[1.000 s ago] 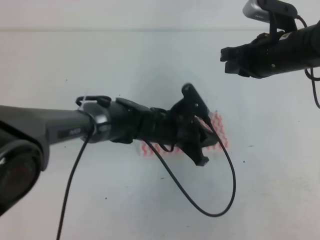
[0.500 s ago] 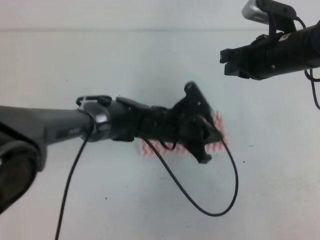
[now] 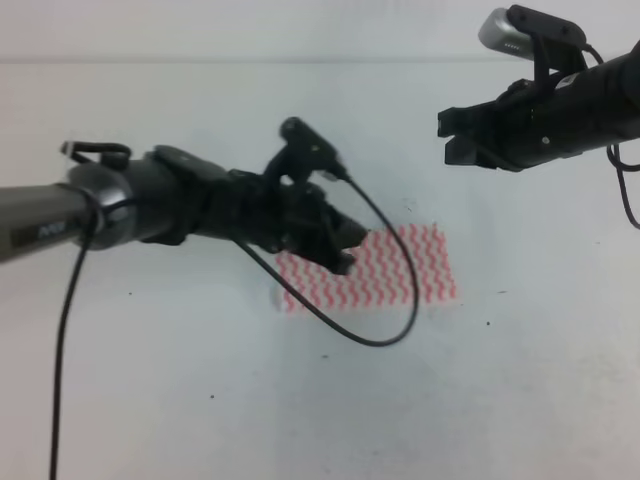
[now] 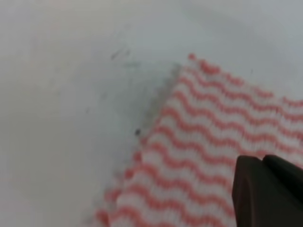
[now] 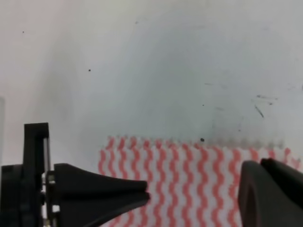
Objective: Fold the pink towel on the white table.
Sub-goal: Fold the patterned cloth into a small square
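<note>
While the left gripper [image 3: 340,245] hovers at the towel's left end, the fold waits.
Pink towel [image 3: 385,268] lies flat on the white table [image 3: 200,400], long axis left to right, stretching rightward from that gripper. Left arm's nearer; its fingers look closed, gripping nothing. Right gripper [image 3: 458,138] hangs well apart, seemingly empty; its opening I can't tell.

High view overlooks the white table [image 3: 300,400]; both wrist views closely share the pink towel [image 4: 203,137].
</note>
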`<action>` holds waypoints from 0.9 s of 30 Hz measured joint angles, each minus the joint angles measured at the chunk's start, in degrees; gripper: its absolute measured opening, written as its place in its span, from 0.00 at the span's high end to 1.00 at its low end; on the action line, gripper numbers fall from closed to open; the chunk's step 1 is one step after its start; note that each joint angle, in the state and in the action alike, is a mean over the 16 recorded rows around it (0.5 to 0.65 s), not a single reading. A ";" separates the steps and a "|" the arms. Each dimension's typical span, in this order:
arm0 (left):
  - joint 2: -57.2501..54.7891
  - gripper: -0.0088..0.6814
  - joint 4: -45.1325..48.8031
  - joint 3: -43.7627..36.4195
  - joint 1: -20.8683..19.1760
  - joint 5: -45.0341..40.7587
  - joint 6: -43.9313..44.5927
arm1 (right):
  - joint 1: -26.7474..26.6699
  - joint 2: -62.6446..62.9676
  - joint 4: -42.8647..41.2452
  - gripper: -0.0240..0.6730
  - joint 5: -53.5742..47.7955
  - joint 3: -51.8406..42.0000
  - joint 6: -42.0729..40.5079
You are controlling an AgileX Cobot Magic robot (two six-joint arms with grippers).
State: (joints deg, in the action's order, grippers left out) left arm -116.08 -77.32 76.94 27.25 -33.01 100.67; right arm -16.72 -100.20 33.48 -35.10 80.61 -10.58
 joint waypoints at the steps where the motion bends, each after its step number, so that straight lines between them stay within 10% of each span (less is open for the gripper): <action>1: 0.02 0.99 0.84 -0.38 -0.74 -0.34 -1.60 | -0.21 -0.02 0.04 0.99 -0.20 0.00 0.00; 27: 0.89 0.99 8.68 -4.19 -5.32 -5.22 -13.45 | -2.70 -3.09 -0.47 0.99 -0.76 -0.04 1.91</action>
State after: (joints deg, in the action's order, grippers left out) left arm -115.19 -68.64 72.76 21.93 -38.23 87.21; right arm -19.42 -103.29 33.01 -35.86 80.57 -8.67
